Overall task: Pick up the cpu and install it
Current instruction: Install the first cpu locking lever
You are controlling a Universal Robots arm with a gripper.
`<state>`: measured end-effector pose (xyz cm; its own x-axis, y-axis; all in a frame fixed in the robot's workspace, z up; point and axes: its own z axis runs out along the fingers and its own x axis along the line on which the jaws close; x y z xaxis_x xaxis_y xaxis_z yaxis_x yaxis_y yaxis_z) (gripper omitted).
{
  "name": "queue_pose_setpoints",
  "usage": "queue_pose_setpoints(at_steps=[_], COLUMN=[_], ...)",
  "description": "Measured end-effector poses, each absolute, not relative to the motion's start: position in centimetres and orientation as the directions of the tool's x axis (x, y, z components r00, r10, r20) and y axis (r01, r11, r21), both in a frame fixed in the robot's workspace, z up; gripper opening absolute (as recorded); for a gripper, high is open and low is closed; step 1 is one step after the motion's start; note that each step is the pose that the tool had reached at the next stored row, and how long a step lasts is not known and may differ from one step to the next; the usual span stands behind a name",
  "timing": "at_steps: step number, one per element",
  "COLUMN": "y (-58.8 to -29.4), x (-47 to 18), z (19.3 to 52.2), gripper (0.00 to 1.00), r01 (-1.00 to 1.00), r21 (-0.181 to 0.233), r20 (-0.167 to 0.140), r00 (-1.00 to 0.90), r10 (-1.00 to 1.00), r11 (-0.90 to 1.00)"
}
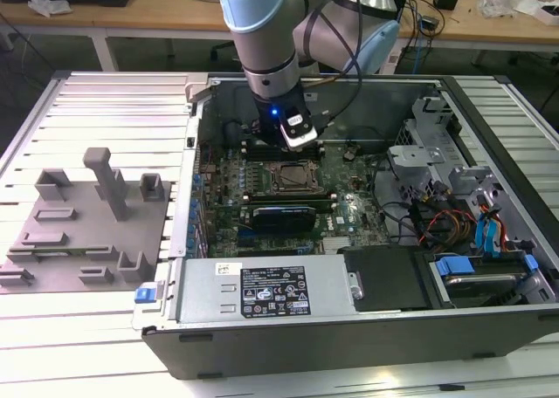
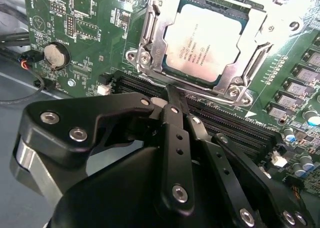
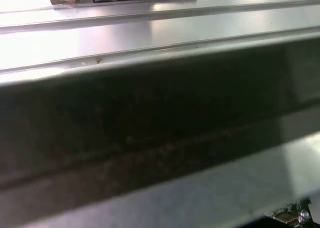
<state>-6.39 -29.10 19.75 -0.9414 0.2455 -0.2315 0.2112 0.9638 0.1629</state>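
The cpu, a square chip with a silvery top, lies flat inside the motherboard socket, framed by the socket's metal bracket. In the exterior view the cpu sits in the middle of the green board inside the open computer case. My gripper hovers just off the socket's near edge, over the black memory slots. Its two black fingers are pressed together with nothing between them. In the exterior view the gripper hangs just behind the socket.
A grey plastic fixture with posts and blocks stands on the slatted table at the exterior view's left. Drive cages and coloured cables fill the case's right side. The power supply lies along the front. The first wrist view faces a metal case wall.
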Motion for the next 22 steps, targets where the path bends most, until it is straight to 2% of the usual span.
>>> queue_pose_setpoints(at_steps=[22], y=[-29.3], x=[-5.4], z=[19.5], gripper=[0.11], r01=[0.212], r21=[0.162], r20=[-0.232], r00=[-0.941], r10=[0.246], r11=[0.964])
